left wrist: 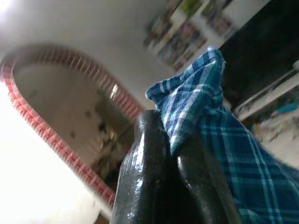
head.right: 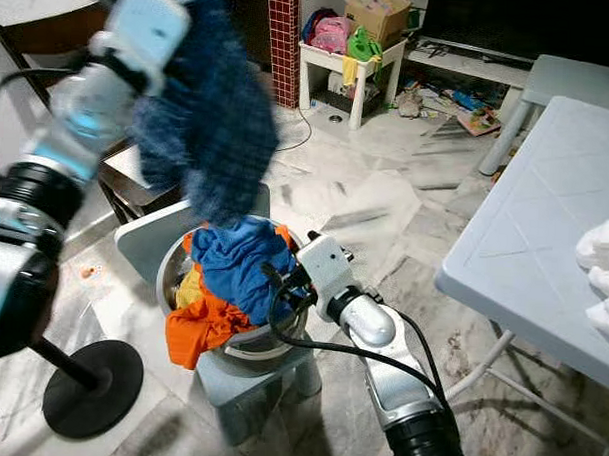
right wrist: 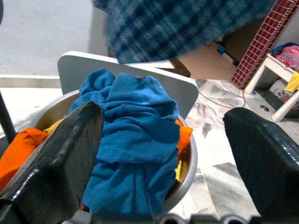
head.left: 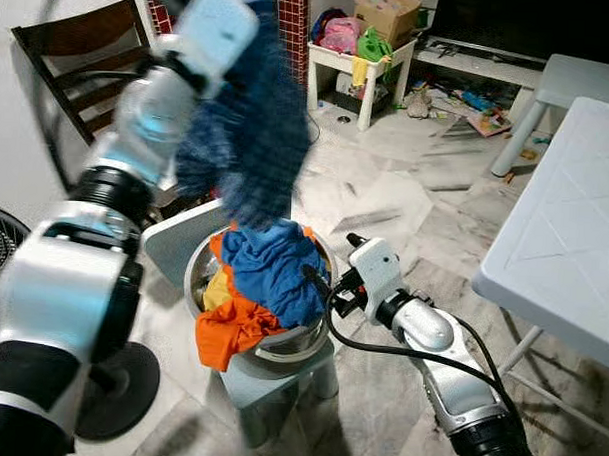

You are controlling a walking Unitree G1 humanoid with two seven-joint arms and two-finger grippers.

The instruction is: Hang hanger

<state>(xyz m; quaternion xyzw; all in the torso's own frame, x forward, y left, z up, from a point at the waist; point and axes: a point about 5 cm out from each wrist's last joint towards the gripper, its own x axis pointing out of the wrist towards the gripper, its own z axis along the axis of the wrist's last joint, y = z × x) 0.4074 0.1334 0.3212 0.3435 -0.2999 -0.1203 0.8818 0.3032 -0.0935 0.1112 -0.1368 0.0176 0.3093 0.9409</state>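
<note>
1. The metal basin (head.left: 311, 340) sits on a small grey stool (head.left: 279, 379) in the middle of the marble floor (head.left: 406, 192), and I place everything else from it.
2. Heaped inside the basin is a blue towel (head.left: 273, 267), with orange cloth (head.left: 231, 331) spilling over the rim on the robot's left side and a bit of yellow cloth beside it.
3. The left hand (left wrist: 175, 161) is raised well above the basin, its black fingers (left wrist: 145, 172) pinched closed on a corner of a blue plaid shirt (head.left: 243, 136).
4. The plaid shirt hangs down blurred from that hand, and its lower edge reaches just over the blue towel.
5. The right hand (right wrist: 163, 154) hovers beside the basin on the robot's right, fingers spread wide apart and pointing at the pile, gripping nothing.
6. No hanger can be made out near the basin.
7. Right of the basin stands a white plastic tabletop (head.left: 575, 217).
8. Beyond the basin, a small white side table (head.left: 360, 65) is piled with coloured items.
9. A black fan base (head.right: 89, 386) rests on the floor left of the basin.
</note>
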